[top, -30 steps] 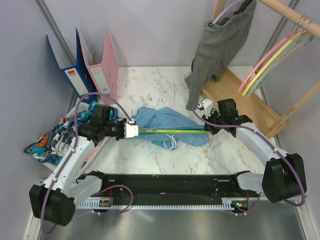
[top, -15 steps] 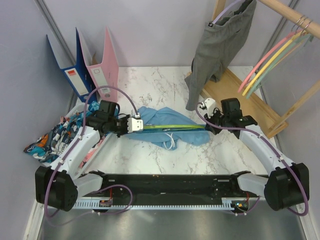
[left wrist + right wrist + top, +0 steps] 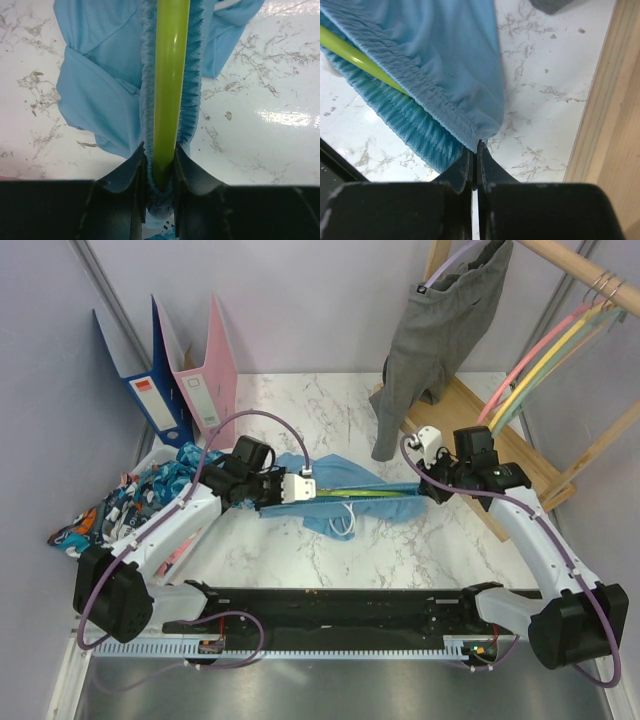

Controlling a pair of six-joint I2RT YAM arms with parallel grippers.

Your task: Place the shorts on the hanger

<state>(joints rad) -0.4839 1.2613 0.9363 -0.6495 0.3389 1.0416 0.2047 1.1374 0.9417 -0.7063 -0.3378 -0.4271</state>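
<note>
The light blue shorts [image 3: 345, 478] lie mid-table, their waistband stretched along the lime hanger [image 3: 370, 494], whose bar runs inside it. My left gripper [image 3: 303, 488] is shut on the left end of the bar. In the left wrist view the hanger [image 3: 171, 75] passes between the fingertips [image 3: 137, 160] with the shorts' [image 3: 100, 90] ribbed waistband wrapped round it. My right gripper [image 3: 428, 483] is shut on the right edge of the shorts. In the right wrist view its jaws pinch the corner of the shorts [image 3: 445, 60], and the hanger [image 3: 360, 55] shows at the upper left.
A grey garment [image 3: 430, 330] hangs from the wooden rack [image 3: 570, 260] at the back right, with pink and yellow hangers [image 3: 540, 370] beside it. The rack's wooden base [image 3: 490, 445] lies right of my right gripper. Binders [image 3: 190, 380] and patterned clothes [image 3: 110, 510] are at the left.
Both arms have shifted right. The left gripper carried the hanger's end towards the table's middle, and the right gripper drew the shorts' edge up and slightly right.
</note>
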